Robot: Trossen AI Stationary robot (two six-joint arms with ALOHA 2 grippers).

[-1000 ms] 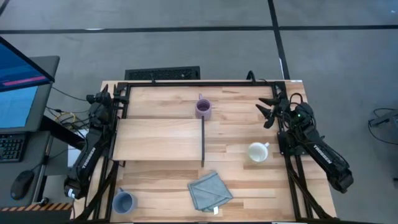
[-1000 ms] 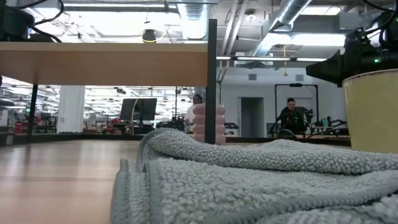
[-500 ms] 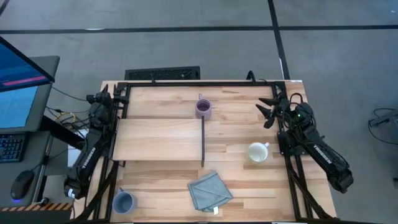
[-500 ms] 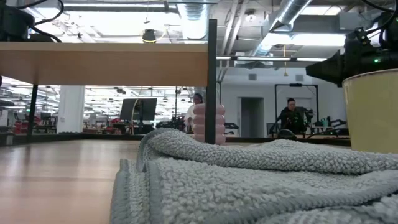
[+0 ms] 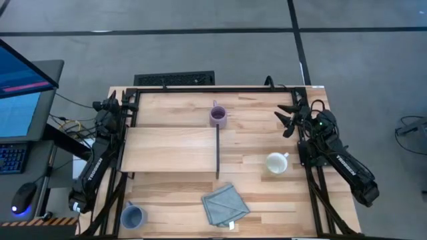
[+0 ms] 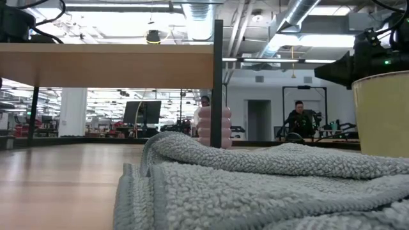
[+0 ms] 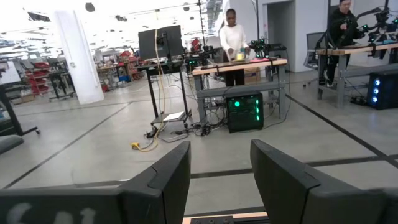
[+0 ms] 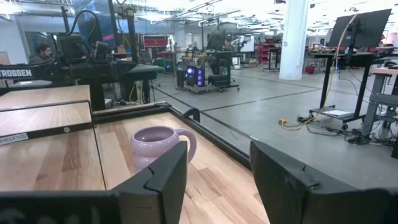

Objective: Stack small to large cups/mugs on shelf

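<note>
While both arms wait at the far corners of the table, all 3 mugs sit apart and none is on the shelf (image 5: 170, 149) yet. The left gripper (image 7: 219, 180) is at the far left corner. Its fingers are apart and hold nothing. The right gripper (image 5: 288, 117) is at the far right corner. Its fingers are apart too, and it holds nothing.

The purple mug (image 5: 217, 116) stands upright on the table at the far end of the shelf's dark panel. The white mug (image 5: 276, 163) stands on the right side, close to the right arm. The blue-grey mug (image 5: 133, 216) stands at the near left corner. A grey cloth (image 5: 225, 204) lies near the front edge.

I think the first job is to pick up 1 mug. The white mug looks easiest for the right arm. It is best to come down from above, close gently on the rim, and keep the mug level.
</note>
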